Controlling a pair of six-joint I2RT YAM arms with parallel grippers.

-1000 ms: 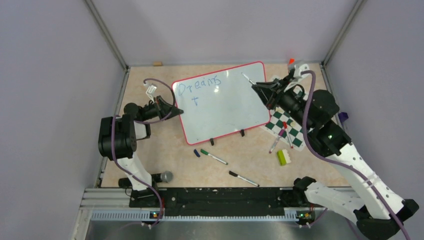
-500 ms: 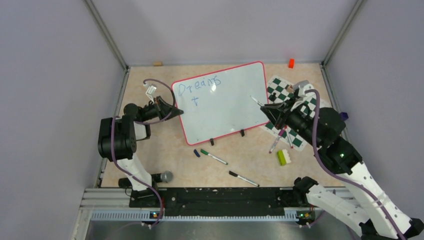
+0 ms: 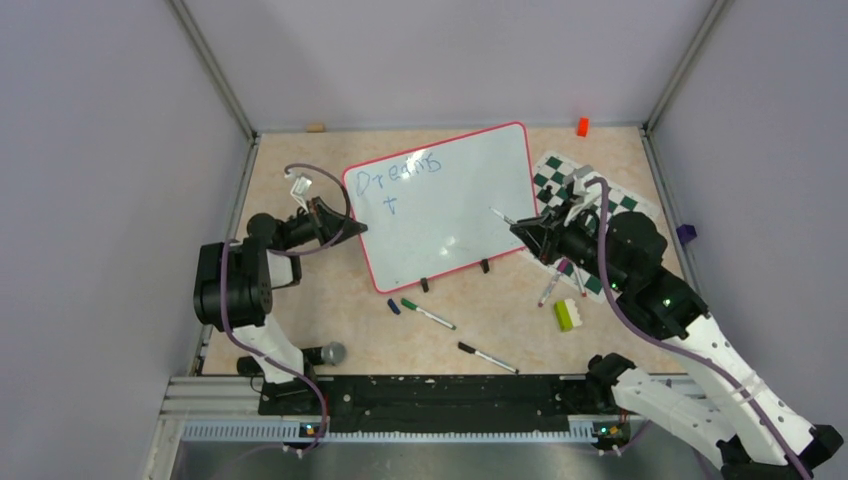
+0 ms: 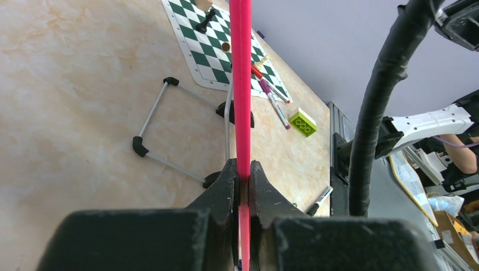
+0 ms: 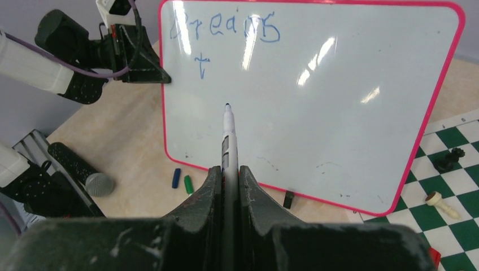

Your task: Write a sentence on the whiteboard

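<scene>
- The sentence [image 5: 225,29] is sitting at the top left of the whiteboard [image 3: 470,195]. It reads "Dreams" with a lone "t" beneath, so I am judging the writing barely begun.
- The whiteboard is standing tilted mid-desk [image 3: 300,330], with the chess mat [image 5: 457,186] just beside its right edge.
- My right gripper [image 5: 229,169] is holding a marker [image 5: 228,132] in closed jaws, tip aiming at bare white below the "t". I cannot tell whether it is touching.
- My left gripper [image 4: 243,169] is clamping its jaws on the red frame [image 4: 242,84] at the board's left edge.
- Next, I am expecting to bring the tip up beside the "t" and press lightly.
</scene>
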